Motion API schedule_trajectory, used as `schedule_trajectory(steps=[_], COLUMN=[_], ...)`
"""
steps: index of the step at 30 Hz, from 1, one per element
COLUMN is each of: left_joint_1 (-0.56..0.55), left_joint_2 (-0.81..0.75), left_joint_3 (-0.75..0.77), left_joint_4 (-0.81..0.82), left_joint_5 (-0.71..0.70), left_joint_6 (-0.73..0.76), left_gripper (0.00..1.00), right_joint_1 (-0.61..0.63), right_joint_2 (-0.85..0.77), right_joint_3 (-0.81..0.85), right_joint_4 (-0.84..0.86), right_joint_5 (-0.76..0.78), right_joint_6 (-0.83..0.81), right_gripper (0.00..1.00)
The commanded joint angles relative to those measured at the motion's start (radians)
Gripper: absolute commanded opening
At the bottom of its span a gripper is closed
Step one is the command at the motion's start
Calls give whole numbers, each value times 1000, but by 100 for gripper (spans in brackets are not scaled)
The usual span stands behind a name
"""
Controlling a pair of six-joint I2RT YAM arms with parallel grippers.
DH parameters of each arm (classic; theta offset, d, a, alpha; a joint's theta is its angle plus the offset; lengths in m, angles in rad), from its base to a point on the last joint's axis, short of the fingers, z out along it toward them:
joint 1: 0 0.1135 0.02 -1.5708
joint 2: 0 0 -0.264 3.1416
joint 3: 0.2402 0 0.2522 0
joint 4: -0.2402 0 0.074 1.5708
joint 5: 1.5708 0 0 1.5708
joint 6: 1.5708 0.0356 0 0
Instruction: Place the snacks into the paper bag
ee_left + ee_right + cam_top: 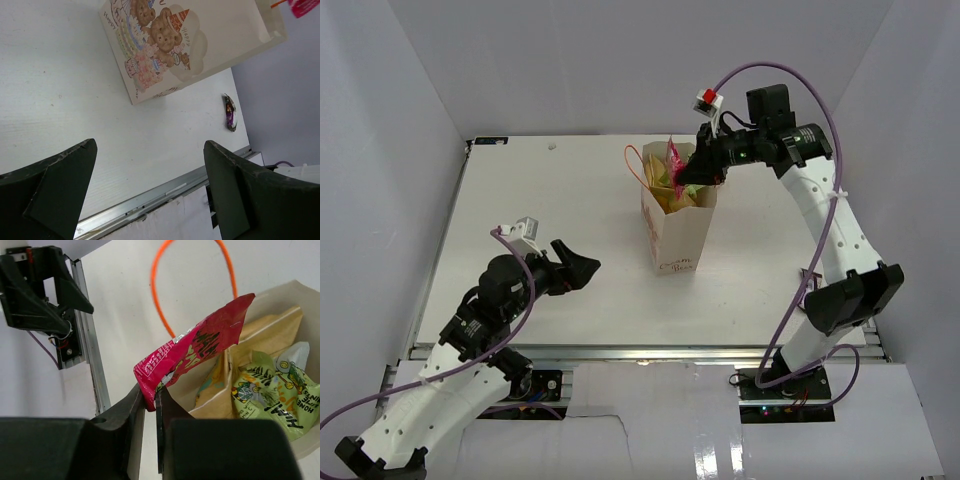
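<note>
Okay, risks first. My right fingers (150, 402) have the pink-red packet (200, 347) by just 1 corner. It sticks out long and slanted: the held end is outside the rim of the paper bag (678, 240) and the free end reaches over the opening. If I let go from here, I judge it could tip back over that rim and land on the desk (540, 200) instead of inside. The orange cord handle (160, 270) arcs up right beside it, and the packet's top edge could catch on that loop. The bag is also tall, looks light and stands free. A nudge at the rim from my wrist may topple it and spill the green packet (270, 390) and the yellow packet (272, 327) already lying in there.

Now the fingers. Right side: pressed nearly together, pinching that packet corner between the 2 pads, and touching nothing else that I can see. Left fingers (582, 268): spread wide, holding nothing, high over the desk and well apart from the bag, aimed at its printed side. In the left wrist view, 1 small dark purple wrapper (229, 112) lies on the desk beyond the bag's base. I cannot tell whether it is a snack.
</note>
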Motion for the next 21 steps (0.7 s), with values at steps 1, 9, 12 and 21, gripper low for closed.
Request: schedule_trajectory(steps=[1, 9, 12, 21], left_joint_1=[5, 5, 5, 5], left_joint_2=[-24, -23, -21, 14], left_joint_3=[-2, -4, -4, 6], left_joint_4=[-12, -24, -23, -7], left_joint_5=[-3, 0, 0, 13], left_joint_6=[-18, -24, -26, -10], left_gripper=[98, 98, 98, 98], right_joint_1=[-22, 6, 22, 45], right_joint_2=[18, 38, 25, 42], right_joint_3=[-6, -71, -105, -142], right_joint_4=[51, 50, 44, 34], right_joint_5=[-99, -104, -81, -47], right_joint_6=[33, -27, -48, -91], right_gripper=[10, 11, 11, 12])
